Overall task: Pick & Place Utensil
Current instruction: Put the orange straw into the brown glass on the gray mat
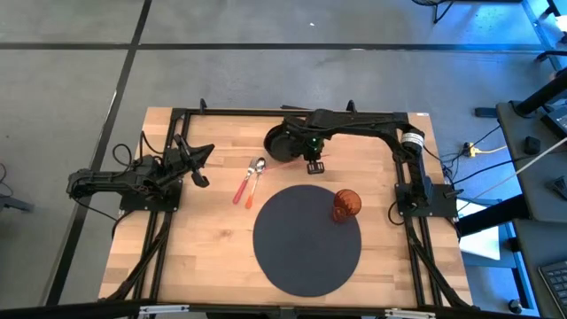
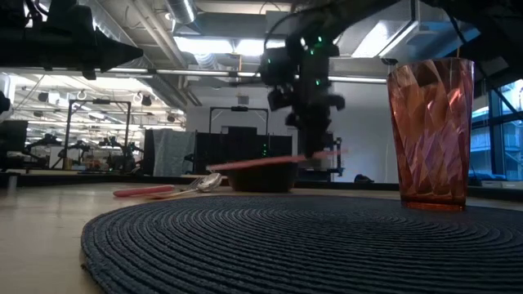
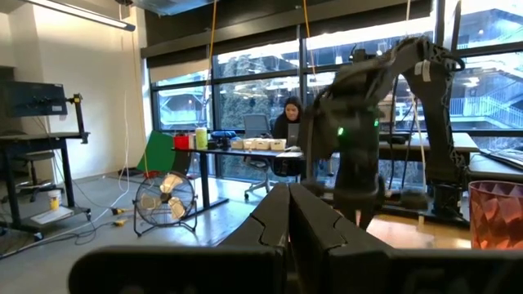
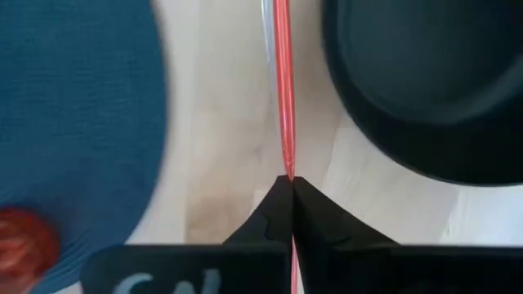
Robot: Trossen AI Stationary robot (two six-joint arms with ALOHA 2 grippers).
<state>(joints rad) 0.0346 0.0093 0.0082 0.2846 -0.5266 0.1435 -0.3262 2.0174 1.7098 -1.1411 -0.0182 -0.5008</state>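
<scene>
At the left edge of the wooden surface [image 1: 213, 266], the left gripper [image 1: 200, 167] is seen held raised, its fingers clenched together with nothing between them. Just to its right, a pair of utensils lies flat on the surface: a red-handled utensil [image 1: 241, 189] and an orange-handled spoon [image 1: 254, 180] with a silver bowl, laid side by side and tilted so the heads point toward the far edge and slightly right. Further right, a dark bowl [image 1: 283, 143] sits near the far edge, beyond a round dark woven placemat [image 1: 306, 239]. Beside the bowl, the right gripper [image 1: 315, 165] is held above the surface, clamped on a thin red utensil handle [image 4: 283, 90]. In the low view this handle [image 2: 274, 161] is seen lying nearly level, well off the surface; its head cannot be made out. On the placemat's right side, a red faceted tumbler [image 1: 345, 205] stands upright.
</scene>
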